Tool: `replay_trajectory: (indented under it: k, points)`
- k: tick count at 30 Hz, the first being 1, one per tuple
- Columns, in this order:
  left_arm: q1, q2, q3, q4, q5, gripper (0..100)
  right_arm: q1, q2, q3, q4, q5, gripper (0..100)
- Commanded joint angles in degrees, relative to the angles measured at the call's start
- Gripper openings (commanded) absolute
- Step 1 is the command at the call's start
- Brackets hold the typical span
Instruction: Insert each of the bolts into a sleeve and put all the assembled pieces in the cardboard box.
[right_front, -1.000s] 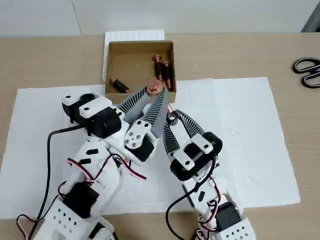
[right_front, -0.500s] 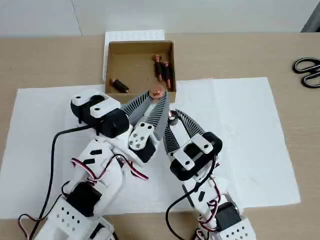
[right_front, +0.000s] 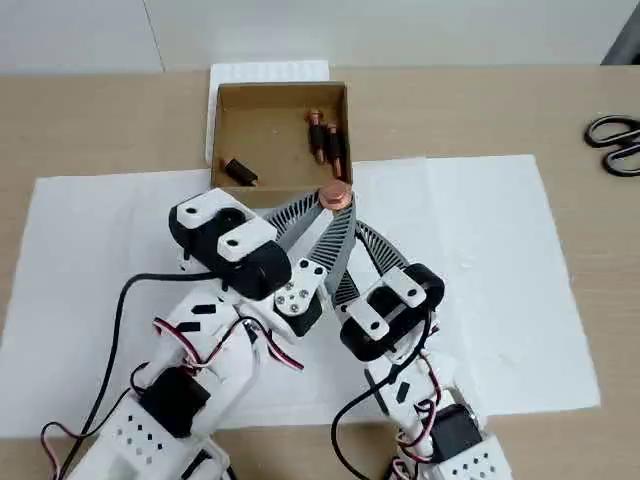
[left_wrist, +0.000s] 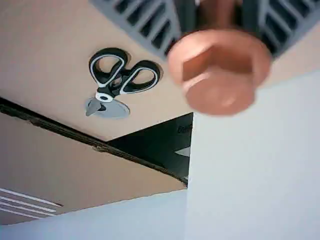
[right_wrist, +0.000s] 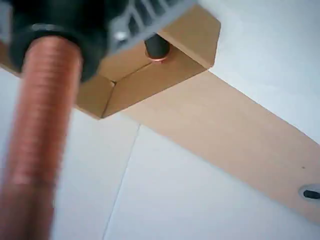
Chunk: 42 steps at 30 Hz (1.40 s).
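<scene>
A copper bolt (right_front: 335, 195) is held by its head in my left gripper (right_front: 335, 203), just in front of the cardboard box (right_front: 270, 125). The left wrist view has that head (left_wrist: 220, 70) large between the grey ribbed fingers (left_wrist: 145, 20). My right gripper (right_front: 350, 240) lies under the left fingers, shut on a black sleeve (right_wrist: 55, 27). The bolt's threaded shaft (right_wrist: 35, 135) runs into that sleeve. Inside the box lie two assembled pieces (right_front: 327, 137) side by side and a third (right_front: 238, 172) near the front left corner.
White paper (right_front: 480, 260) covers the table under both arms. A white pad (right_front: 268, 72) lies behind the box. Scissors (right_front: 615, 143) rest at the far right edge and also appear in the left wrist view (left_wrist: 122, 80). The box corner (right_wrist: 150, 75) is close to the right gripper.
My left arm has swung right and slightly back from the box with the bolt, bringing it over the sleeve in the right gripper. The right arm has stayed still.
</scene>
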Motion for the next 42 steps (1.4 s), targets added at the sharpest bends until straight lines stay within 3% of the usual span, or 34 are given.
replay_trajectory:
  k: [1, 11, 42]
  points:
    - [0.2, 0.1, -0.7, -3.2, -0.4, 1, -0.1, -0.7, 0.3, -1.1, 0.3, 0.2]
    - [0.2, 0.4, 0.3, -4.7, -4.8, 1, -0.1, -0.7, 0.3, -1.1, 0.3, 0.2]
    - [0.2, 0.1, 5.6, -4.3, -4.8, 1, -0.1, -0.7, -0.1, -1.1, 0.3, 0.3]
